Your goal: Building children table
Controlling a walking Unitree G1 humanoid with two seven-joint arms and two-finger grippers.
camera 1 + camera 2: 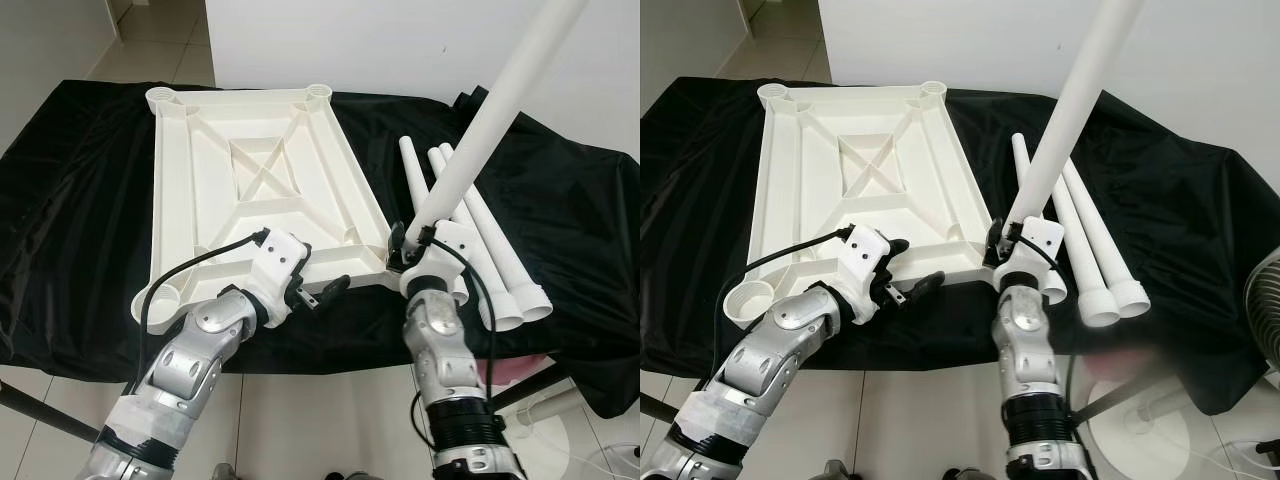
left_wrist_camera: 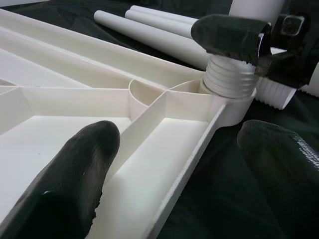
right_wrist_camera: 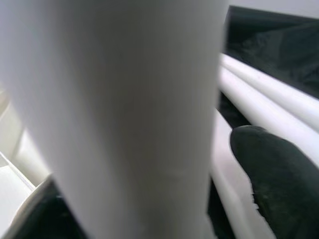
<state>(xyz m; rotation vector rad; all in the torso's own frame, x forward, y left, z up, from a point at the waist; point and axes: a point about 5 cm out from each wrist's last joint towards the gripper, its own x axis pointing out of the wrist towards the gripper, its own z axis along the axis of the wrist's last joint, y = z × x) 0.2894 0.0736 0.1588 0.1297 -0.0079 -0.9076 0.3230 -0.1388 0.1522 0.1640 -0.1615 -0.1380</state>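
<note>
A black cloth (image 1: pixel 90 200) is seen draped over the surface, creased and hanging past its front edge. A plain white wall (image 1: pixel 400 40) is seen behind. Pale floor tiles (image 1: pixel 165 40) are lit evenly beyond the far left corner.

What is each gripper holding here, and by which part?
The right gripper holds a white table leg near its threaded lower end, at the tabletop's corner socket. The left gripper is open, holding nothing.
</note>
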